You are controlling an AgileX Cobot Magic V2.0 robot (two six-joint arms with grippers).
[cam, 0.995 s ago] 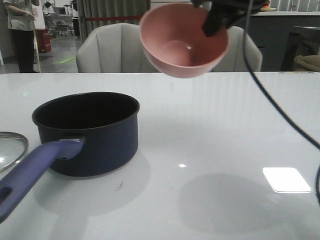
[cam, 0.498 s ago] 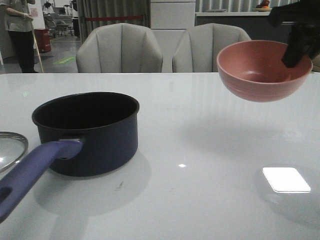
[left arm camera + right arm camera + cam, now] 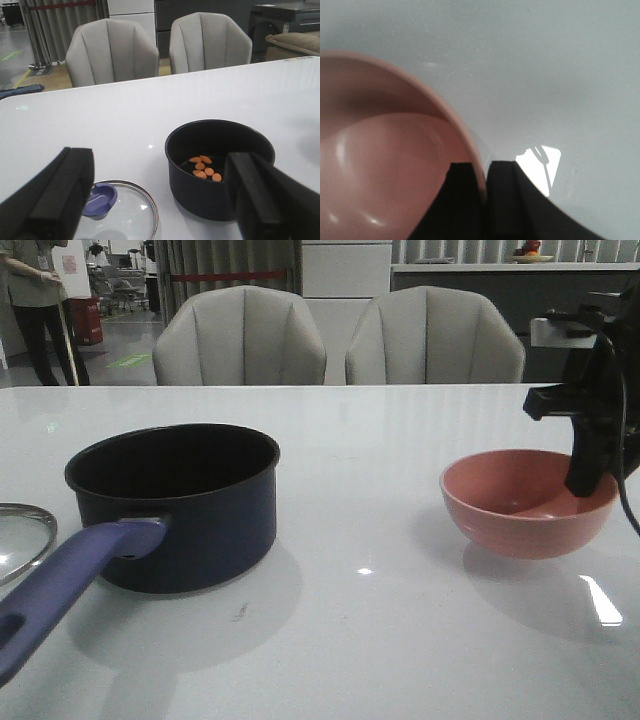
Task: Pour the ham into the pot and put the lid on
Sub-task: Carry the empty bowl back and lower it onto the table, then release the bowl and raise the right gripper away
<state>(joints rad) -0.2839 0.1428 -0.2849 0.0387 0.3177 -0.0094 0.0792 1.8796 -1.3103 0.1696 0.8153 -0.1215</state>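
A: White table (image 3: 400,640), 2 grey chairs (image 3: 240,338) behind it. Where's the pot (image 3: 175,505)?
B: At the table's left, about 6 ham (image 3: 204,167) slices inside; lid (image 3: 122,212) flat beside it.
A: Grippers?
B: Right gripper (image 3: 482,185) pinches the pink bowl's (image 3: 528,502) rim, bowl on the table. Left gripper (image 3: 160,192) is spread wide, holding nothing.

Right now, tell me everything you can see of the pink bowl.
The pink bowl is round, smooth and matte, plastic or ceramic by its look, and plainly empty inside. It sits upright on the white table at the robot's right, well apart from the pot. The right gripper pinches its rim, one finger inside the wall and one outside. A soft shadow lies under it.
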